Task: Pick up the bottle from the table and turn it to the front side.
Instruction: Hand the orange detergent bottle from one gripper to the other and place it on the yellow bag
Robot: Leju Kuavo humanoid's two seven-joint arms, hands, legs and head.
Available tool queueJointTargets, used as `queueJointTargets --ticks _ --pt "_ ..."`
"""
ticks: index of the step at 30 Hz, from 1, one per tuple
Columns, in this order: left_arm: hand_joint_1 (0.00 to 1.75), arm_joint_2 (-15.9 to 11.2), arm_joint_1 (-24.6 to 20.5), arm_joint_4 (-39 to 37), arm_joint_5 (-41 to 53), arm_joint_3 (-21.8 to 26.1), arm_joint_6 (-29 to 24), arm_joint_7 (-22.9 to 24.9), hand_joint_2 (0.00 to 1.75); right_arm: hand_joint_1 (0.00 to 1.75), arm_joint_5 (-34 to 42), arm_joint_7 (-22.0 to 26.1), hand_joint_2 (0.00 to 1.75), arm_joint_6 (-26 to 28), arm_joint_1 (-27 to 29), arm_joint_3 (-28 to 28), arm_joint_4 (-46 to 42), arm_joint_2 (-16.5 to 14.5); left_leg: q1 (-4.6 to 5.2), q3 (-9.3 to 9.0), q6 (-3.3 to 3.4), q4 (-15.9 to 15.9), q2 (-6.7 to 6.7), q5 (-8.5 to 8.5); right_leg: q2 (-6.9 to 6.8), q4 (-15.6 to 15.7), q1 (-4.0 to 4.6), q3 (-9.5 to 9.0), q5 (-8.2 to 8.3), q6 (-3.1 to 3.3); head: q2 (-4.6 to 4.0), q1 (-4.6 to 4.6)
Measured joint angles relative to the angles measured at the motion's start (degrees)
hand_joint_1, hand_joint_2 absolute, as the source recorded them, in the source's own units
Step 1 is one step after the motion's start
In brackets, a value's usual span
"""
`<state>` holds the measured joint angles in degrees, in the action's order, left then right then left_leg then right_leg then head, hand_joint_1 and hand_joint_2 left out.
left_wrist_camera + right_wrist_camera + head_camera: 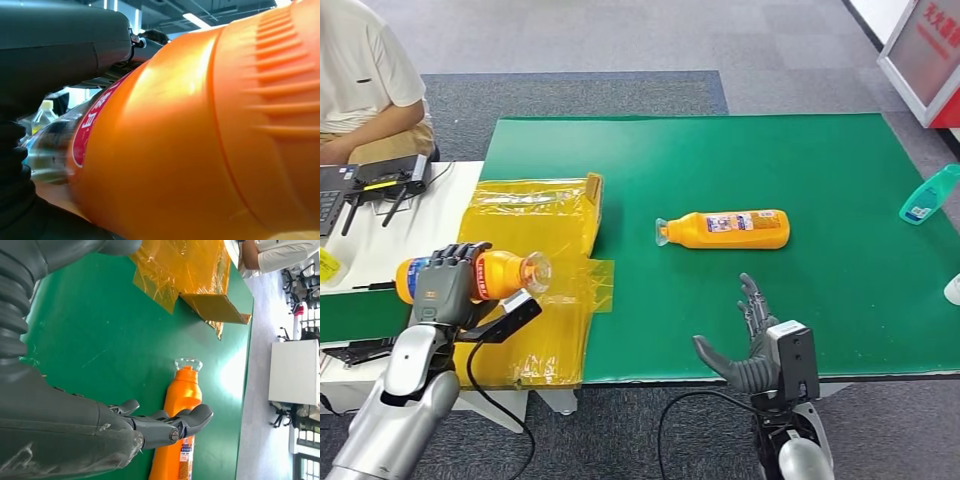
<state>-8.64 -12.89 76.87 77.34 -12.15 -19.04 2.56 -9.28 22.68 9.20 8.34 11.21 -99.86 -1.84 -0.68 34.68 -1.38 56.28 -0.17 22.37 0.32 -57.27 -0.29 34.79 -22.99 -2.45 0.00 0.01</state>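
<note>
- While your left hand [447, 285] clamps its fingers [463, 252] around one orange bottle [490, 274], that bottle hangs sideways above the yellow film [546, 215].
- Right of that film, your right hand [758, 345] hovers with fingers apart, near a second orange bottle [727, 229] lying on the green bench [848, 180].

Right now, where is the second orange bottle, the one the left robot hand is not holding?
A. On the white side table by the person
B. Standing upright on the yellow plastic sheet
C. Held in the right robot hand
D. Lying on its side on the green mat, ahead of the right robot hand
D: the second orange bottle lies on its side on the green mat, beyond the open, empty right robot hand.
</note>
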Motion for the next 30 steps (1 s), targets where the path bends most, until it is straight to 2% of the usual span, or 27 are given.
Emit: queueJointTargets --ticks 7,12,21,30 --pt "1.75 -0.38 -3.47 -5.69 2.69 -0.45 0.15 1.5 1.75 0.0 0.18 0.57 1.75 -0.6 0.22 -0.49 -0.38 0.0 0.0 0.03 0.0 0.0 0.01 0.0 0.0 0.0 0.01 0.06 -0.01 0.0 0.0 -0.01" --pt "1.75 0.6 -7.08 -10.95 4.88 -1.75 -0.28 2.49 1.75 0.0 0.6 0.71 1.75 -1.76 0.35 -0.44 -0.54 -0.02 0.0 0.05 0.0 0.0 0.0 0.0 0.0 0.0 0.0 0.05 0.0 0.0 0.0 0.0" --pt "1.75 5.58 -11.59 -22.58 6.24 -5.1 -2.43 2.76 1.75 0.0 1.62 1.1 1.75 -2.61 0.16 1.6 -0.55 -0.05 0.01 0.07 0.0 0.0 -0.01 0.0 0.0 0.0 -0.03 0.04 0.01 -0.01 0.0 0.0" --pt "1.75 9.06 -12.69 -29.05 5.03 -6.65 -2.88 2.93 1.75 0.0 1.7 1.16 1.75 -2.55 0.12 3.59 -1.38 -0.07 0.01 0.08 0.0 0.0 0.0 0.0 0.0 0.0 -0.01 0.07 0.0 -0.01 0.0 0.0"
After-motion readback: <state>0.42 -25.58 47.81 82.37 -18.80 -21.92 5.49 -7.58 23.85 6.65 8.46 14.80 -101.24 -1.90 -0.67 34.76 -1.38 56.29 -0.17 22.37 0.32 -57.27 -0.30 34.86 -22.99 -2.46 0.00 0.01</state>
